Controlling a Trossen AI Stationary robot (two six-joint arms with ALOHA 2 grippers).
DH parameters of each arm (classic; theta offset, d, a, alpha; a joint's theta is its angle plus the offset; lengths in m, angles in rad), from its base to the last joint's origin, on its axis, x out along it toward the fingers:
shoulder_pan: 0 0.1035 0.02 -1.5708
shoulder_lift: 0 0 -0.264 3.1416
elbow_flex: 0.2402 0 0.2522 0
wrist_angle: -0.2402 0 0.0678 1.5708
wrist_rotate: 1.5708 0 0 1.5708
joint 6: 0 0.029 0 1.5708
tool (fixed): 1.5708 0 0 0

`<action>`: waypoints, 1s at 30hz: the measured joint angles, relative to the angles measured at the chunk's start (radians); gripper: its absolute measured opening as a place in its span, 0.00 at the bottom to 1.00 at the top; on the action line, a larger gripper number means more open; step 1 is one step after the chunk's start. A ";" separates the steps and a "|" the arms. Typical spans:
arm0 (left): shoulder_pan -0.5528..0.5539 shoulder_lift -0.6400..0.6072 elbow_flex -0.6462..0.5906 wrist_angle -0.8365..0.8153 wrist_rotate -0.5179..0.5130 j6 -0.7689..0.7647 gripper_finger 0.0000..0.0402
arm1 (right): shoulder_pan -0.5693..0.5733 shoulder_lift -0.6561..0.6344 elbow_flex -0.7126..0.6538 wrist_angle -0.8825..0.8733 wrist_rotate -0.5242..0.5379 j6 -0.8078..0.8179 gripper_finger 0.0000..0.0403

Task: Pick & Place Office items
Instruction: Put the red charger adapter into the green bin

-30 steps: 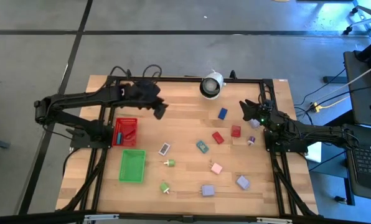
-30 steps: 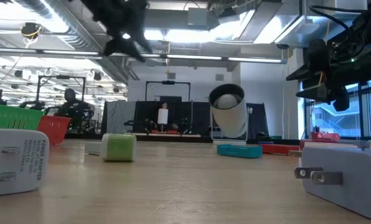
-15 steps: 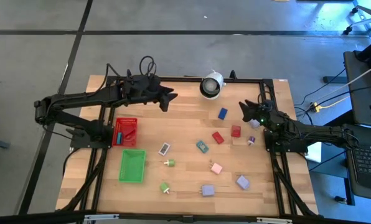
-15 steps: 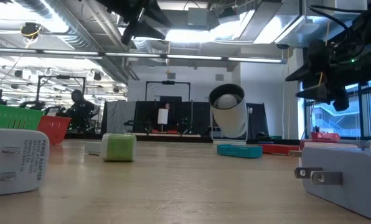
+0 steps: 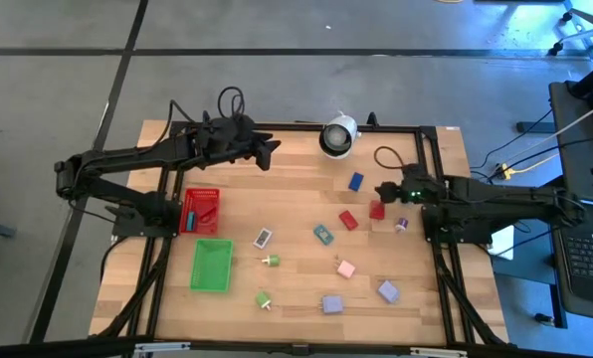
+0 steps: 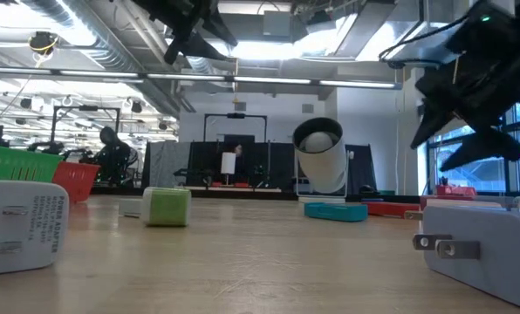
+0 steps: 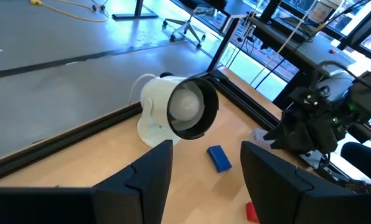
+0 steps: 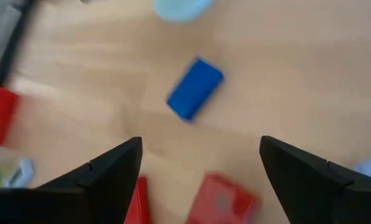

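Risk of nudging the blue block (image 8: 194, 88) or red block (image 5: 377, 209) askew on the bench (image 5: 296, 169) if the spread-fingered right tool (image 5: 383, 190), apparently above them, descends off-centre; left tool (image 7: 201, 168) likewise released.

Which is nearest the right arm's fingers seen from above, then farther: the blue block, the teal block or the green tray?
From the right gripper:
1. Blue block, just beside it, toward the white lamp-like object.
2. Teal block, mid-table.
3. Green tray, far across on the left arm's side.
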State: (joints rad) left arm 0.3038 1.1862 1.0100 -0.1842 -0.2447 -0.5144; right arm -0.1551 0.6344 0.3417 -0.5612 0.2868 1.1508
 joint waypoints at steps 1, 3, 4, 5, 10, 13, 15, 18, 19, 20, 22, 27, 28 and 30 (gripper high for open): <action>0.000 0.000 -0.001 0.001 0.000 0.000 0.46 | 0.000 0.037 0.018 -0.022 -0.021 0.025 0.82; 0.000 0.000 -0.004 -0.003 0.001 0.000 0.46 | 0.000 0.114 0.052 -0.051 -0.045 0.070 0.82; 0.000 0.000 -0.004 -0.011 0.001 0.000 0.46 | 0.000 0.151 0.068 -0.059 -0.053 0.086 0.82; 0.000 0.000 -0.004 -0.018 0.001 0.001 0.46 | 0.000 0.188 0.082 -0.064 -0.064 0.105 0.82; 0.000 0.000 -0.005 -0.047 0.002 0.001 0.46 | 0.000 0.374 0.149 -0.068 -0.132 0.158 0.82; 0.000 0.000 -0.005 -0.061 0.002 0.003 0.46 | 0.000 0.476 0.182 -0.073 -0.158 0.158 0.82; 0.000 0.000 -0.005 -0.071 0.002 0.003 0.46 | 0.000 0.536 0.205 -0.083 -0.179 0.154 0.82; 0.000 0.000 -0.005 -0.088 0.002 0.004 0.46 | 0.000 0.613 0.229 -0.090 -0.225 0.154 0.82; 0.000 0.000 -0.005 -0.096 0.002 0.004 0.46 | 0.000 0.634 0.238 -0.090 -0.241 0.154 0.82; 0.000 0.000 -0.005 -0.104 0.002 0.004 0.46 | 0.000 0.653 0.246 -0.089 -0.254 0.154 0.82; 0.000 0.000 -0.005 -0.117 0.002 0.004 0.46 | 0.000 0.687 0.260 -0.090 -0.274 0.153 0.82; 0.000 0.000 -0.005 -0.144 0.000 0.004 0.46 | 0.000 0.749 0.279 -0.089 -0.280 0.151 0.82; 0.000 0.000 -0.005 -0.148 0.000 0.004 0.46 | 0.000 0.761 0.280 -0.089 -0.280 0.151 0.82; 0.000 0.000 -0.005 -0.158 0.000 0.004 0.46 | 0.000 0.779 0.282 -0.089 -0.280 0.144 0.82</action>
State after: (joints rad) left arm 0.3038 1.1862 1.0050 -0.3423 -0.2447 -0.5102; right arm -0.1551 1.4132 0.6240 -0.6503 0.0071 1.2947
